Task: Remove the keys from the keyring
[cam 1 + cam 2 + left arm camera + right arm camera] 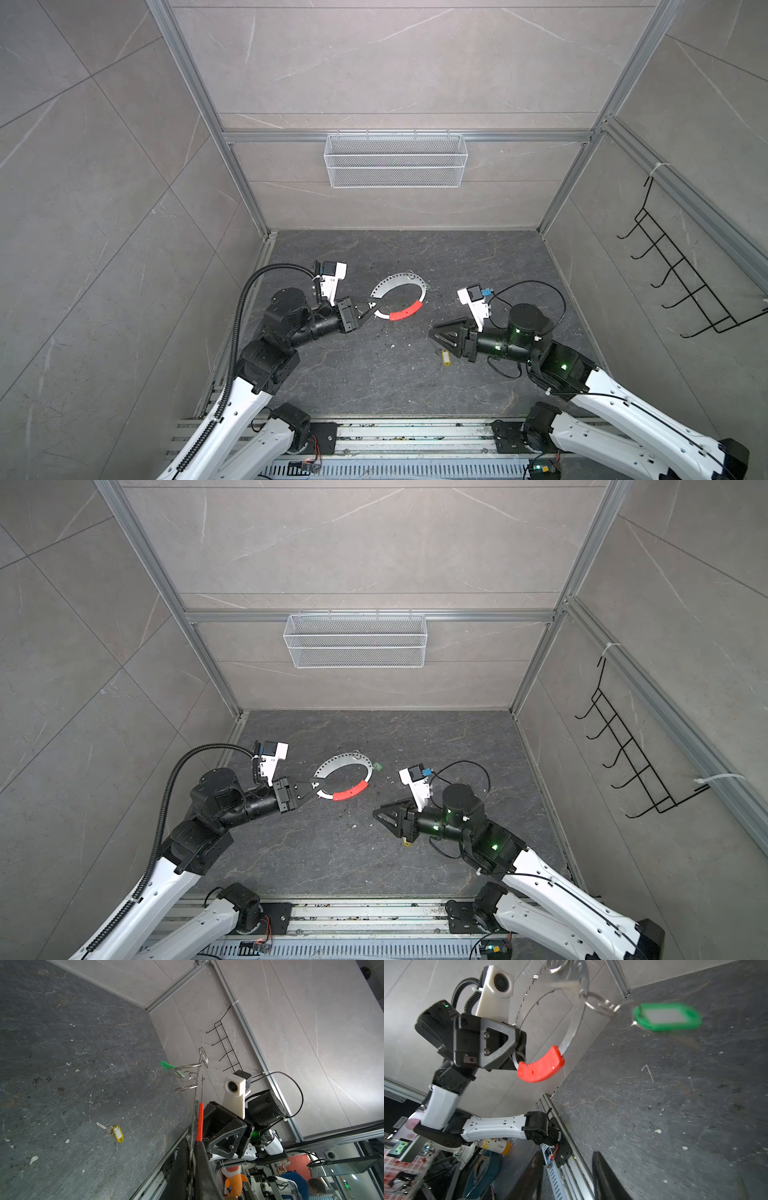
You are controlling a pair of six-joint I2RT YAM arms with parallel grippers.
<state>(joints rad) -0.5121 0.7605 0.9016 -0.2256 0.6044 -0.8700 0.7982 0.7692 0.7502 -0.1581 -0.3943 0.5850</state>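
One key to go: the green-tag key (667, 1016) hangs off the keyring (390, 280) on the side opposite my left gripper (374, 306), which is clamped on the hoop beside the red sleeve (406, 311). My right gripper (433, 330), jaws parted and empty, is nearer. The yellow-tag key (117, 1133) lies well clear of the keyring.

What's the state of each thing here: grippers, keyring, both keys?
left gripper: shut on the keyring, next to its red sleeve.
right gripper: open, holding nothing.
keyring: held up off the table.
green-tag key: on the keyring, dangling from small split rings, blurred.
yellow-tag key: off the keyring, lying flat on the table.
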